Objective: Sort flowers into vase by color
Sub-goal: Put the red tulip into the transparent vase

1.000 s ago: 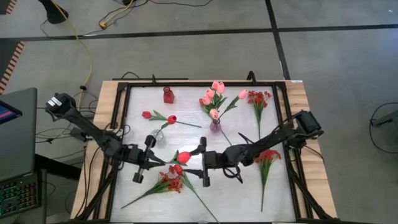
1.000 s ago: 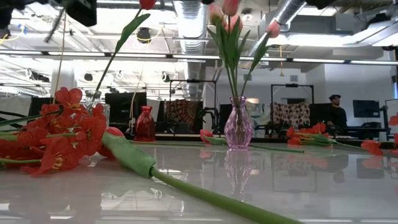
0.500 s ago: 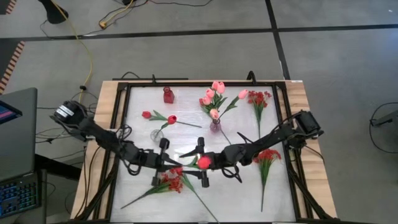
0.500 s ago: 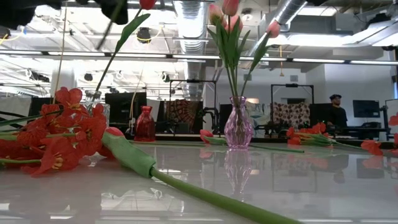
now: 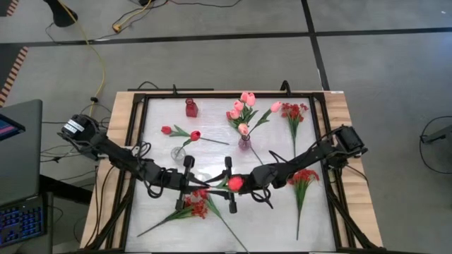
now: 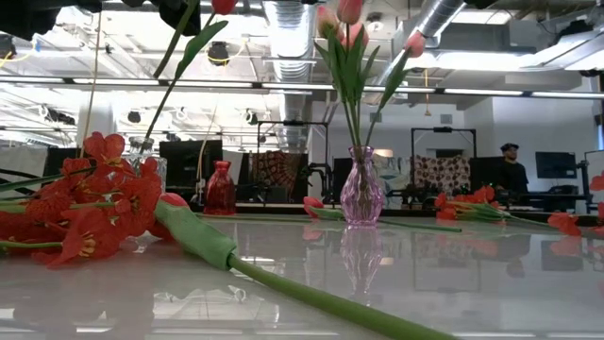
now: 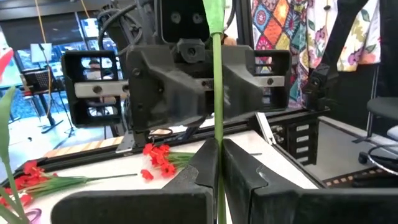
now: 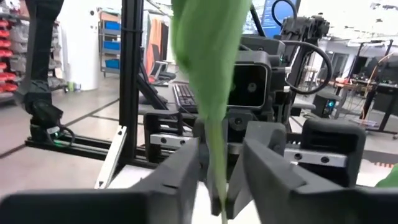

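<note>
A purple vase [image 5: 244,144] of pink tulips [image 5: 241,106] stands mid-table. Below it the left gripper [image 5: 189,181] and right gripper [image 5: 227,185] face each other — a red tulip [image 5: 235,184] between them. A red vase [image 5: 191,108] sits up-left of it.

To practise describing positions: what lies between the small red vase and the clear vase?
One red tulip lies flat between the red vase and the clear vase. The high view shows this.
</note>
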